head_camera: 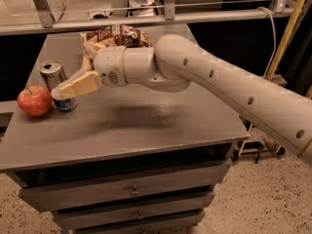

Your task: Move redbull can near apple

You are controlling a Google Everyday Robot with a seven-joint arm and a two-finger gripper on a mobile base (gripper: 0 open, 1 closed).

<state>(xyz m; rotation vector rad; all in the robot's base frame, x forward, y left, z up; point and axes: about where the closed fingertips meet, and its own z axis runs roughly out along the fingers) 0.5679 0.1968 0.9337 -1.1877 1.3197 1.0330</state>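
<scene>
The redbull can (53,74) stands upright on the grey table (146,126) at its left side, silver top showing. The red apple (34,101) sits just left of the can, almost touching it. My gripper (69,83) is at the can's right side. One cream finger (78,86) crosses in front of the can's lower half; the other finger shows plainly in front of the snack bag. The jaws stand wide open at the right of the can.
A brown snack bag (114,36) lies at the back of the table, behind my wrist. A metal rail (195,16) runs along the far edge. Drawers (131,191) sit below the table's front edge.
</scene>
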